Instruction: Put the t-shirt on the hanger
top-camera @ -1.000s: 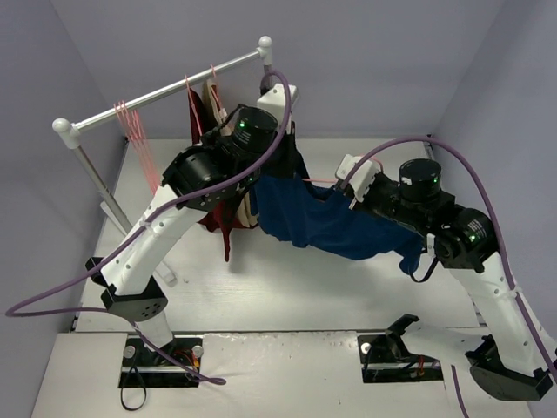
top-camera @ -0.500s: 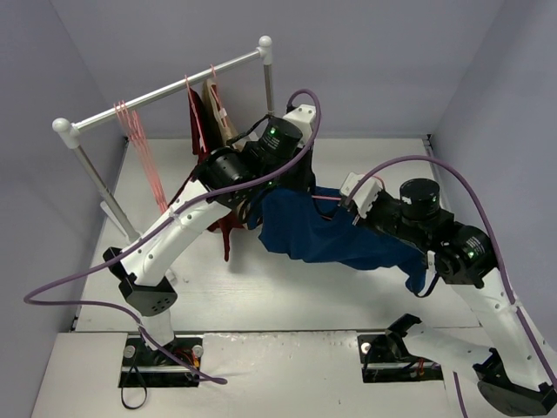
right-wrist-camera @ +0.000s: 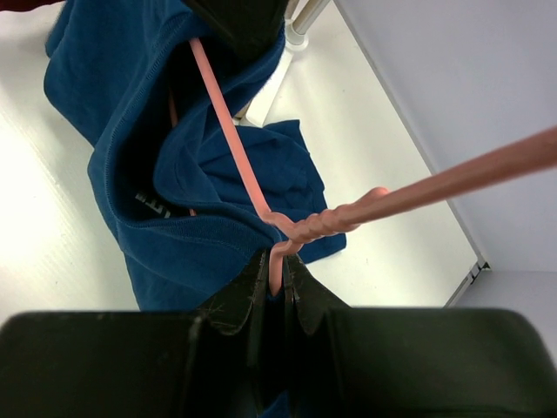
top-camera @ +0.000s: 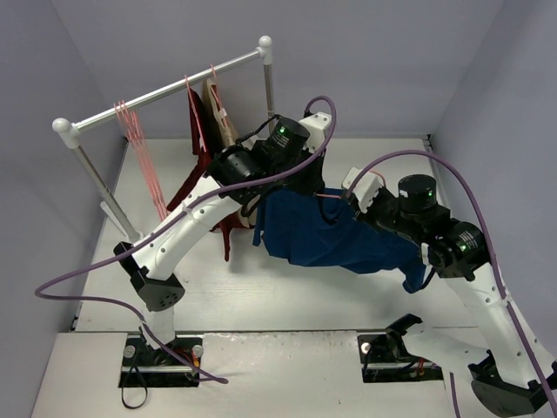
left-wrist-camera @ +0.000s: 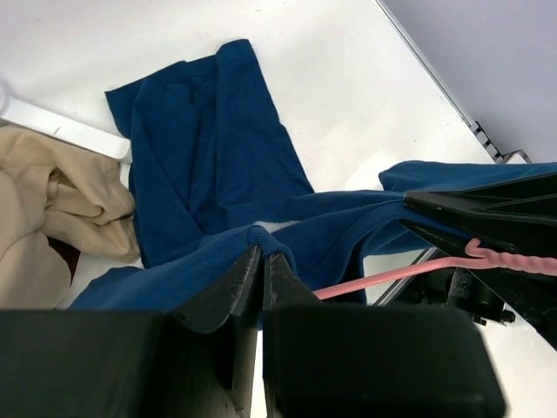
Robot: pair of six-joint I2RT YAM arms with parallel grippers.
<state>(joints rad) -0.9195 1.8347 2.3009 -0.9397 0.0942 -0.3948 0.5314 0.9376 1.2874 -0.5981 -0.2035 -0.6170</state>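
Note:
The navy-blue t-shirt (top-camera: 322, 237) hangs between my two grippers above the table, its lower part draping down to the table (left-wrist-camera: 209, 148). My left gripper (top-camera: 307, 180) is shut on a ribbed edge of the t-shirt (left-wrist-camera: 262, 251). My right gripper (top-camera: 350, 198) is shut on the twisted neck of the pink wire hanger (right-wrist-camera: 275, 261). One arm of the hanger (right-wrist-camera: 228, 131) runs into the t-shirt's opening (right-wrist-camera: 113, 96). In the left wrist view the hanger wire (left-wrist-camera: 383, 277) stretches from under the cloth towards the right gripper.
A clothes rail (top-camera: 165, 87) stands at the back left with several spare pink hangers (top-camera: 139, 139), a dark red garment (top-camera: 200, 131) and a tan garment (top-camera: 222, 113) on it. The rail's white foot (left-wrist-camera: 61, 126) lies beside the t-shirt. Walls close in on both sides.
My left arm has swung right and forward, carrying the t-shirt's edge towards the right gripper. The right gripper with the hanger has barely moved. The cloth has bunched closer around the hanger.

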